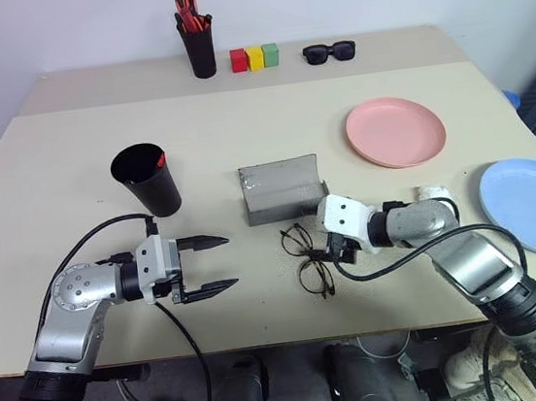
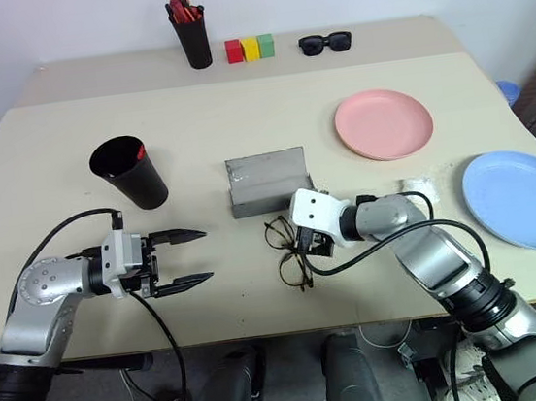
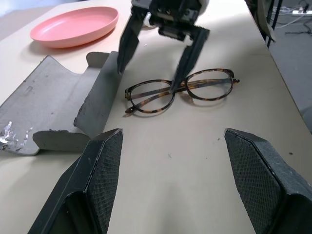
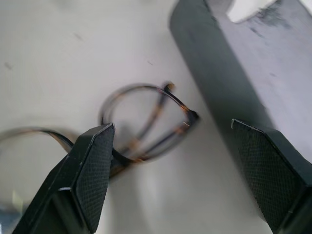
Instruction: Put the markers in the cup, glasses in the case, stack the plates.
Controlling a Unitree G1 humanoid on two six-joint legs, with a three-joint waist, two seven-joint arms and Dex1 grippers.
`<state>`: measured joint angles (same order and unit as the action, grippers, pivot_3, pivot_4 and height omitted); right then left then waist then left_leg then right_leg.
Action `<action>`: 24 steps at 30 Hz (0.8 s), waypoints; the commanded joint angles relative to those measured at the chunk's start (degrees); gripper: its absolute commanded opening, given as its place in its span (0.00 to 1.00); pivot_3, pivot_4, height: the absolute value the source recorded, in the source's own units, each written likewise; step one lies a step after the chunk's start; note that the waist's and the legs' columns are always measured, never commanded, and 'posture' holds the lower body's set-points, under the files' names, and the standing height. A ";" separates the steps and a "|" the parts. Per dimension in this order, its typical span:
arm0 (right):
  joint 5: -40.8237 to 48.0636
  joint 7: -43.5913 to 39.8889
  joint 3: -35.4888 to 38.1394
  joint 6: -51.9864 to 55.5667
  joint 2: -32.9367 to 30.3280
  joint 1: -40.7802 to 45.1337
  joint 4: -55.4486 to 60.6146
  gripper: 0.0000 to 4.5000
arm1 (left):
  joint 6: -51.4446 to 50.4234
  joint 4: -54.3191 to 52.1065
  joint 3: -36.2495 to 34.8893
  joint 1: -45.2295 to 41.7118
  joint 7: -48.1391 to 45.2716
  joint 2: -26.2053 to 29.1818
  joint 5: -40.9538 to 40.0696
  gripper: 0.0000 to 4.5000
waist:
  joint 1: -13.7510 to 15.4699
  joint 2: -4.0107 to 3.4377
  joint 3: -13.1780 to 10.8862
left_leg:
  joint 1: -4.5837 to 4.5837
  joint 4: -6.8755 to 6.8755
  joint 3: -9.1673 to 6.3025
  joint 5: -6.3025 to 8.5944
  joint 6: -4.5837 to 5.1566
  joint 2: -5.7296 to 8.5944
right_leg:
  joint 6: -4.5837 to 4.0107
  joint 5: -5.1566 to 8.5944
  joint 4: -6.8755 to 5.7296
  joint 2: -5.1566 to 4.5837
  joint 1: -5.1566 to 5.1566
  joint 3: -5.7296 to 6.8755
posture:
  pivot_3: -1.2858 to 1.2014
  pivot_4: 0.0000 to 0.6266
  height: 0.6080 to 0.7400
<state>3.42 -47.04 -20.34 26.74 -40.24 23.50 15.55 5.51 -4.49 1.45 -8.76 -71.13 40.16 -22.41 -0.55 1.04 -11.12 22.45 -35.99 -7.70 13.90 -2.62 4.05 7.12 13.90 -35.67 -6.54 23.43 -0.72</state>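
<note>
The thin-framed glasses lie flat on the table, just in front of the open grey case. My right gripper hangs open over them, one finger over the bridge and the other by the case's front edge; only one lens lies between its fingers. My left gripper is open and empty, pointing at the glasses from their left, a hand's width away. The black cup stands behind it with a red-tipped marker inside. The pink plate and the blue plate lie apart at right.
At the table's back edge stand a tall black pen holder with orange-red pens, coloured blocks and black sunglasses. A small crumpled white thing lies behind my right forearm.
</note>
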 commanded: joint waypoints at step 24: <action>31.53 -3.15 12.98 43.10 0.64 1.55 11.71 0.86 | 4.95 5.05 0.25 -0.88 -1.96 -2.56 1.40 0.76 | -0.01 -0.03 -0.02 | 0.05 0.08 -0.05 0.03 0.05 -0.03 | 0.03 -0.01 0.11 -0.01 0.06 0.00 | 0.52 0.24 1.00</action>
<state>33.04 -49.96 -8.32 69.40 -39.86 23.74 26.81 9.37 0.70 1.52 -9.32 -72.68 37.78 -20.92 -0.56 1.01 -11.14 22.50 -35.92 -7.74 13.94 -2.56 4.03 7.15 13.89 -35.55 -6.55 23.48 -0.72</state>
